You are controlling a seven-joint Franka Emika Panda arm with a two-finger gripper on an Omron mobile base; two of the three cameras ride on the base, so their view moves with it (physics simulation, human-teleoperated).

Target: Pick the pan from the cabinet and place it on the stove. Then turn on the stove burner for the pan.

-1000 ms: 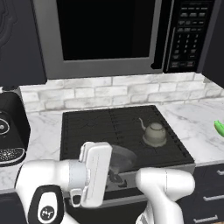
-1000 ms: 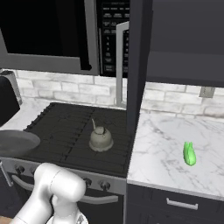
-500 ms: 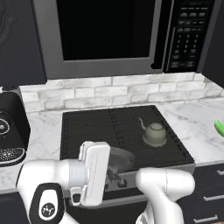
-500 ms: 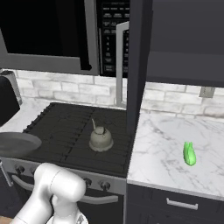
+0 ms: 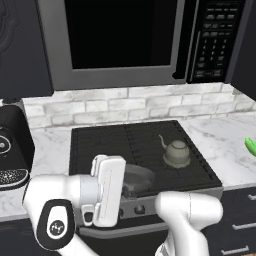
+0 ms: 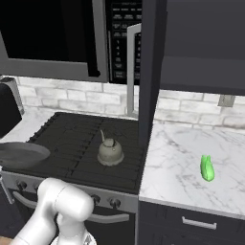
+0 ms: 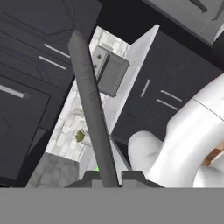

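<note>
The pan (image 6: 21,154), wide, shallow and matte dark grey, hangs over the front left corner of the stove (image 6: 72,143), its long thin handle (image 7: 92,113) pinched in the gripper (image 7: 109,177), jaws narrowed onto it. It has shifted slightly in the last second; seemingly it has yet to settle on the ribbed grates. Beside it stands a rounded pale kettle (image 5: 176,153); marble counter (image 6: 182,167) beyond.

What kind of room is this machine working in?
A home kitchen, by the look of it: a stove with a kettle on it, a microwave above, and marble-look counters.
</note>
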